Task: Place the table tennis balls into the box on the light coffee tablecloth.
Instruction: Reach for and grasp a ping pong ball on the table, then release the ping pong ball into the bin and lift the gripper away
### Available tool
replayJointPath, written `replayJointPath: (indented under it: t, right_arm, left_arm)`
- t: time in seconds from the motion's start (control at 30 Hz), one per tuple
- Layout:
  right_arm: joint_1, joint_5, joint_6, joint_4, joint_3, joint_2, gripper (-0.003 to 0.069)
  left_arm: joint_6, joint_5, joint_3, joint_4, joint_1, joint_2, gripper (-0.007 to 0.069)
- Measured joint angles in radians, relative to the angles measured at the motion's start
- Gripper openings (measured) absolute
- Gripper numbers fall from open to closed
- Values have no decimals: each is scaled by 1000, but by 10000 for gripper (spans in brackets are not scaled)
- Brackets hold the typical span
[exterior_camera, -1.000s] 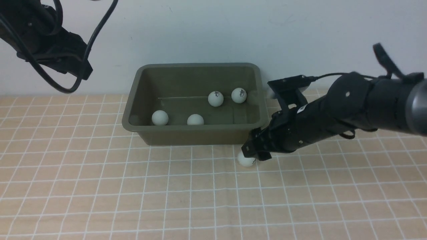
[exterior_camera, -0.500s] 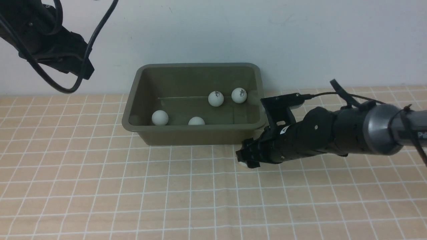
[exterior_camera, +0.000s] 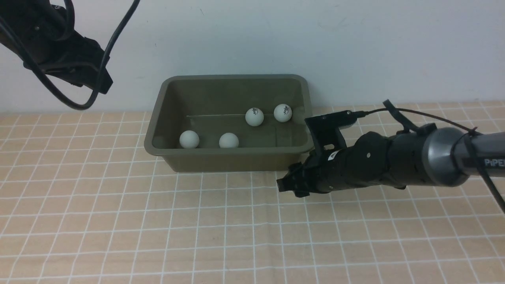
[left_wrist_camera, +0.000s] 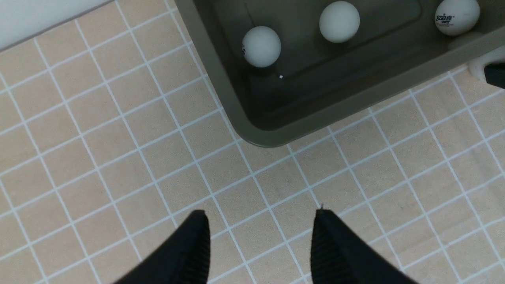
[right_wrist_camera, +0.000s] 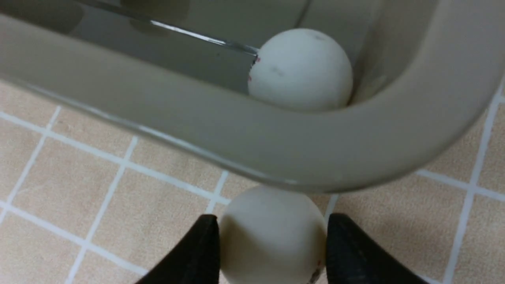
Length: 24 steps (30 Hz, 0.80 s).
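the fingers of the right gripper press both sides of a white ball on the light coffee tablecloth, just beside the box at its near right corner. the arm reaches in low from the right, nearly level. four more balls lie inside the box. the left gripper hangs high at the far left, fingers parted and empty.

We read the box as smooth moulded plastic with a soft sheen on rim and walls. Table tennis balls look matt white, and the ball in the right pincer has the same dull finish. Tablecloth is matt cloth, left pincer fingers are matt black with ribbed inner faces, and the collar on the right arm looks like satin grey metal.
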State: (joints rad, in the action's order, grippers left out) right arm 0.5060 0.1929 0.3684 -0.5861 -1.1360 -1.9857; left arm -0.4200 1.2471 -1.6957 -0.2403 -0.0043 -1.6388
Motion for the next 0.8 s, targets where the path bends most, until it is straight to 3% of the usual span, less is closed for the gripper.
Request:
replayJointPath:
  t: [0.23, 0.4, 0.63, 0.8]
  right_arm:
    - [0, 41, 12, 8, -1, 6, 316]
    - [-2, 202, 7, 64, 0, 57, 316]
    - [-11, 401, -115, 378, 0, 259, 316]
    - [-11, 369, -97, 436, -9, 328, 316]
  left_arm:
    - [0, 0, 0, -1, 0, 0, 287]
    - [0, 0, 0, -1, 0, 0, 287]
    - [0, 0, 0, -1, 0, 0, 287]
    - [-1, 0, 0, -1, 0, 0, 287]
